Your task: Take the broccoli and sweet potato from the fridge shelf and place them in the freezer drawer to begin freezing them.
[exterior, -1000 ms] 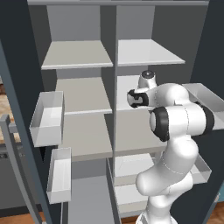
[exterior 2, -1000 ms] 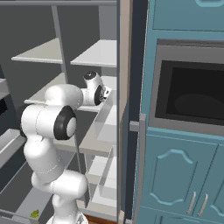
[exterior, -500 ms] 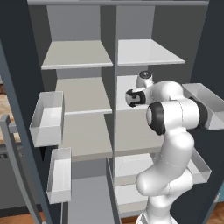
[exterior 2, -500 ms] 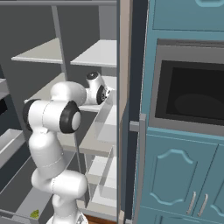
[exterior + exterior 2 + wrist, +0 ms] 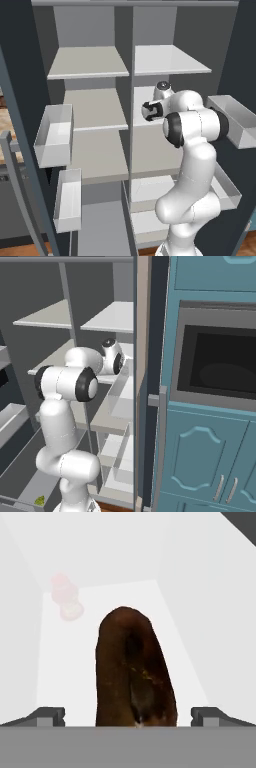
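Resting on fridge shelf (image 5: 100, 637), sweet potato (image 5: 134, 672)

Am looking at rendered home kitchen. Am seeing open fridge (image 5: 125, 15) ahead: grey interior, white shelves (image 5: 90, 62), pale door bins (image 5: 54, 134), pull-out drawers (image 5: 150, 187) low down. Beside it in right base view am seeing teal cabinetry (image 5: 200, 456) with handles, built-in oven (image 5: 220, 363) with dark glass window. Hand view is showing white fridge shelf carrying sweet potato (image 5: 134, 672).
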{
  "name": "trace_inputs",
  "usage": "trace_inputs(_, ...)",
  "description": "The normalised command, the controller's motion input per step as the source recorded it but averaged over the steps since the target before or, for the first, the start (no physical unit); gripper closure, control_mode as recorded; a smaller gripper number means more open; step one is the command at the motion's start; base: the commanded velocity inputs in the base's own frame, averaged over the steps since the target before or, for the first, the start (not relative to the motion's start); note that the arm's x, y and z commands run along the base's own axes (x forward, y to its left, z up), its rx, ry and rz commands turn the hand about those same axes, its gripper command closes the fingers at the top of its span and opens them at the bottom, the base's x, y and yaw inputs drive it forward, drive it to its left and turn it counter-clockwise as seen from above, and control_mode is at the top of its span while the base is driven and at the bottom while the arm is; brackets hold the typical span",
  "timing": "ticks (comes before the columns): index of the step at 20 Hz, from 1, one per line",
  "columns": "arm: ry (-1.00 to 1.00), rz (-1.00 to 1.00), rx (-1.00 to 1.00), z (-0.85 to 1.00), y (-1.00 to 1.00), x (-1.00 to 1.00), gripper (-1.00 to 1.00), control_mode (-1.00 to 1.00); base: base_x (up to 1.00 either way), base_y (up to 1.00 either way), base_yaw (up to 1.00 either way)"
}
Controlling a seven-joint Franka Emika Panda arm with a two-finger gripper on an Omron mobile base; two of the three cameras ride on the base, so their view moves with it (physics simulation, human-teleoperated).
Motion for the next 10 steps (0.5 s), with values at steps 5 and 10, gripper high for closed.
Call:
trace_inputs(5,0.0,0.0,0.0,-0.13,-0.02,0.29,-1.0,-1.0,0.0,0.0,0.0)
trace_inputs(10,0.0,0.0,0.0,-0.22,0.0,0.29,-1.0,-1.0,0.0,0.0,0.0)
